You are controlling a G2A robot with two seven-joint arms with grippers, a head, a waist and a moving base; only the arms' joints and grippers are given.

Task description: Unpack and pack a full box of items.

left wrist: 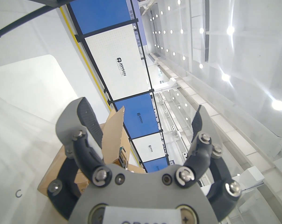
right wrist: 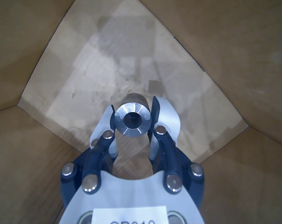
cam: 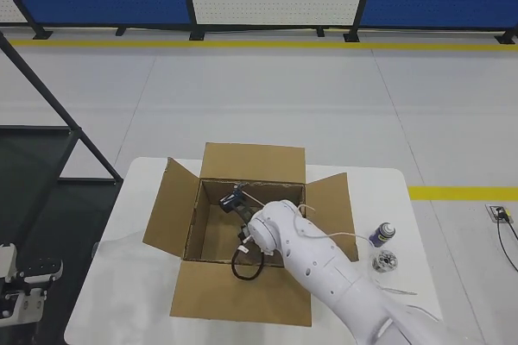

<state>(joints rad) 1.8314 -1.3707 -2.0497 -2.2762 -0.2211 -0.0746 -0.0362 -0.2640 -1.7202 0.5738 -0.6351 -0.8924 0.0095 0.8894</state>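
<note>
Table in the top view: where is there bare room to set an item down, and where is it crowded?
Bare: the table strip between the left flap of the box and the table edge. Crowded: right of the box, where a can and a round metal part sit.

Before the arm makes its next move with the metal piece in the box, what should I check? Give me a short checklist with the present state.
1. Grip: right gripper shut on the metal cylinder: ok.
2. Flaps of the box folded open: ok.
3. Height: cylinder touching the box floor: cannot tell.
4. Other arm: left gripper open, outside the box: ok.
5. On the table, can and round metal part stand outside the box: ok.
</note>
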